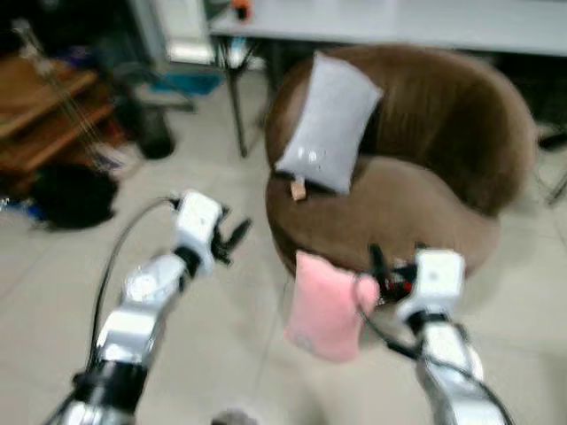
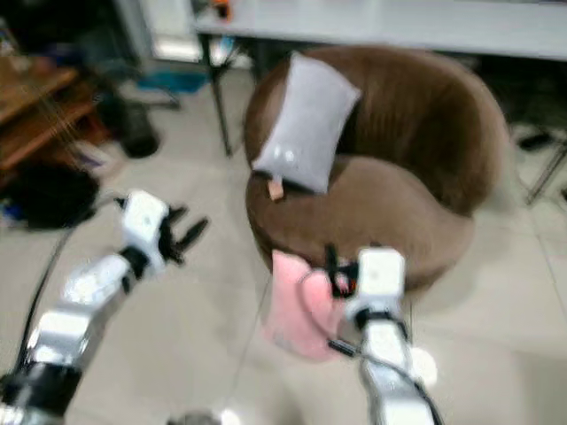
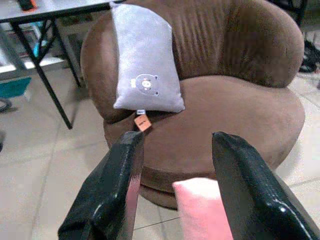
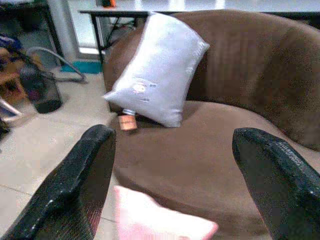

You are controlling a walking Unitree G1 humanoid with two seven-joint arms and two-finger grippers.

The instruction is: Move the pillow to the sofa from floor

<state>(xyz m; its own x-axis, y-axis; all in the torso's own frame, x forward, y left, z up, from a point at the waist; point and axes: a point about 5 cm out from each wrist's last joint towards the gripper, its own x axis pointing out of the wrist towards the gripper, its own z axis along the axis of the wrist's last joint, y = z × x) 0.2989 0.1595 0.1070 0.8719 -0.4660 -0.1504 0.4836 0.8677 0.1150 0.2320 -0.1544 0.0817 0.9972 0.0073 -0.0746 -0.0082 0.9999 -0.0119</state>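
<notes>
Pink pillow [image 1: 326, 305] hanging at the front edge of the brown sofa [image 1: 416, 190], beside the right gripper [image 1: 379, 266].

In the right wrist view that gripper's black fingers [image 4: 75, 185] stand wide apart with the pillow's top edge low between them; whether either finger touches it cannot be told. The left gripper [image 1: 232, 239] hovers over the tiled floor [image 1: 221, 354] left of the sofa, fingers spread and empty. A grey pillow [image 1: 330, 122] leans against the sofa's backrest.

Two silver arms of rounded jointed segments end in boxy white wrist housings. A black cable loops beside the left arm [image 1: 133, 310]. Each gripper has two long, glossy black fingers [image 3: 107, 195].
</notes>
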